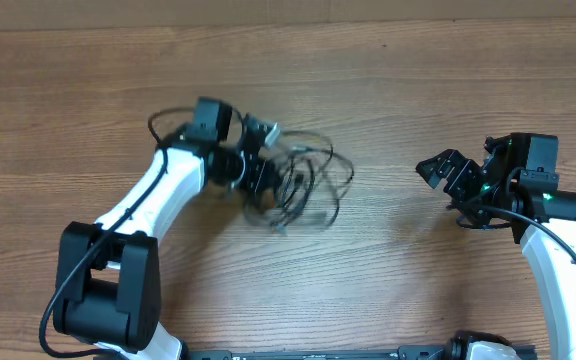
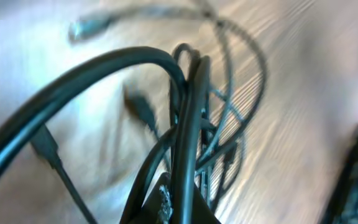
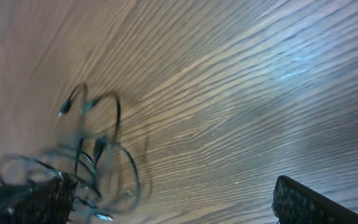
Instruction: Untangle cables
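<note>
A tangle of thin black cables [image 1: 303, 180] hangs from my left gripper over the wooden table [image 1: 388, 70], left of centre. My left gripper [image 1: 261, 182] is at the bundle's left side and is shut on a few strands of it. In the left wrist view those cables [image 2: 191, 112] rise blurred and very close from between the jaws of the left gripper [image 2: 185, 210], with loose plug ends beyond. My right gripper [image 1: 443, 168] is open well to the right of the tangle and holds nothing. Its wrist view shows the cables [image 3: 104, 155] far off at the left, and the right gripper [image 3: 166, 210] has bare wood between its fingers [image 3: 303, 202].
Bare wooden tabletop lies between the tangle and the right gripper. The left arm [image 1: 158, 190] reaches in from the lower left. The right arm [image 1: 558, 250] comes up along the right edge.
</note>
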Tool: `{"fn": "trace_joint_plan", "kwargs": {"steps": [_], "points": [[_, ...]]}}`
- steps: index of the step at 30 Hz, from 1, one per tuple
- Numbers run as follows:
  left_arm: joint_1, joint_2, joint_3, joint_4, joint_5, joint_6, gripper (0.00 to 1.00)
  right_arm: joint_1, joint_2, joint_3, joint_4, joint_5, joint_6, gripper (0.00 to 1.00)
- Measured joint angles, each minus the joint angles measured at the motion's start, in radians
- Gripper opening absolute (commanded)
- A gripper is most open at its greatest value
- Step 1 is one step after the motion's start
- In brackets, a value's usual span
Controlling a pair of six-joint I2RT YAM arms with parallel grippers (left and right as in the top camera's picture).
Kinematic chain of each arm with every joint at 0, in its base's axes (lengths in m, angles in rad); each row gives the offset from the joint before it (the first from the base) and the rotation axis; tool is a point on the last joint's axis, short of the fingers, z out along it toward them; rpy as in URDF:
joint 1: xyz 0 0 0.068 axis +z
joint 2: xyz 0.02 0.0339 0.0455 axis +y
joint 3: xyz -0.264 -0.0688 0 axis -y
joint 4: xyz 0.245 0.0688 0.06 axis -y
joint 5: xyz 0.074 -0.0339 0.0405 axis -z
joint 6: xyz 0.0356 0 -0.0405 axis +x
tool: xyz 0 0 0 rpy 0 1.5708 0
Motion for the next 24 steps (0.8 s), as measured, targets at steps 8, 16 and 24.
{"fn": "trace_joint_plan", "kwargs": {"steps": [8, 16, 24], "points": [[-0.008, -0.001, 0.311, 0.002, 0.163, -0.038, 0.04, 0.003, 0.0, 0.0, 0.125, -0.305, -0.056, 1.0], [-0.096, -0.002, 0.441, -0.004, 0.199, -0.06, 0.04, 0.092, 0.0, 0.0, 0.208, -0.429, -0.06, 1.0], [-0.179, -0.002, 0.441, 0.0, 0.197, -0.085, 0.04, 0.206, 0.0, 0.0, 0.236, -0.354, -0.037, 1.0]]}}
